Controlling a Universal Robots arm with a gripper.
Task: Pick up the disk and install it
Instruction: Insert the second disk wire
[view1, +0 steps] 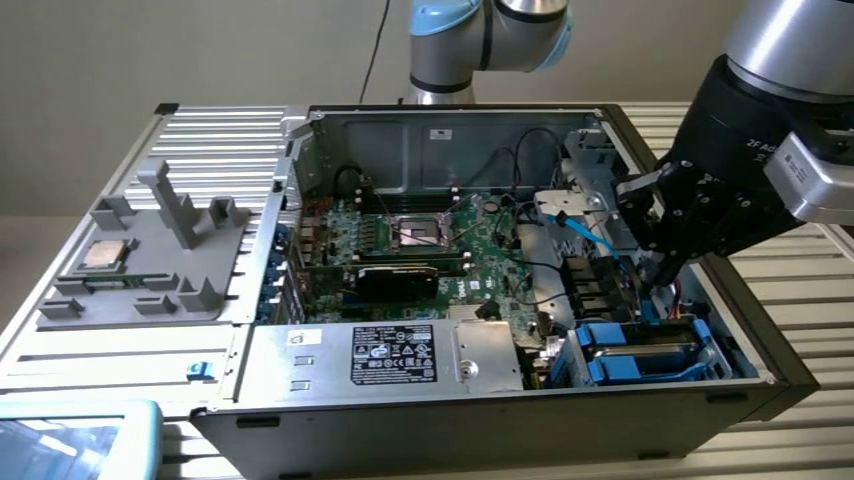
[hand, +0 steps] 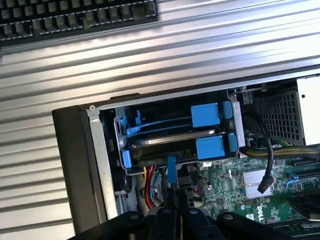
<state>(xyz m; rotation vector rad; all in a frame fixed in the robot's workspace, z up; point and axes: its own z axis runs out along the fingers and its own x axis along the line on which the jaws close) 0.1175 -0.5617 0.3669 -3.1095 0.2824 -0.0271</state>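
Observation:
The disk (hand: 160, 142) stands on edge in the drive cage at the corner of the open computer case (view1: 441, 130), held in its blue carrier (hand: 210, 148). A second blue carrier (hand: 204, 115) sits in the slot beside it. In the exterior view the blue carriers (view1: 643, 358) show at the case's near corner, on the exterior view's right. My gripper (view1: 658, 268) hangs just above that cage, fingers shut with nothing between them. In the wrist view my gripper (hand: 173, 194) points at a small blue tab (hand: 171, 172) on the cage front. I cannot tell whether it touches.
A motherboard (view1: 420, 235) fills the case floor, with a silver box with a black label (view1: 394, 355) in front and loose cables (hand: 267, 165) near the cage. A grey fixture with a small chip (view1: 104, 255) stands on the exterior view's left. A keyboard (hand: 75, 17) lies on the slatted table (hand: 175, 60).

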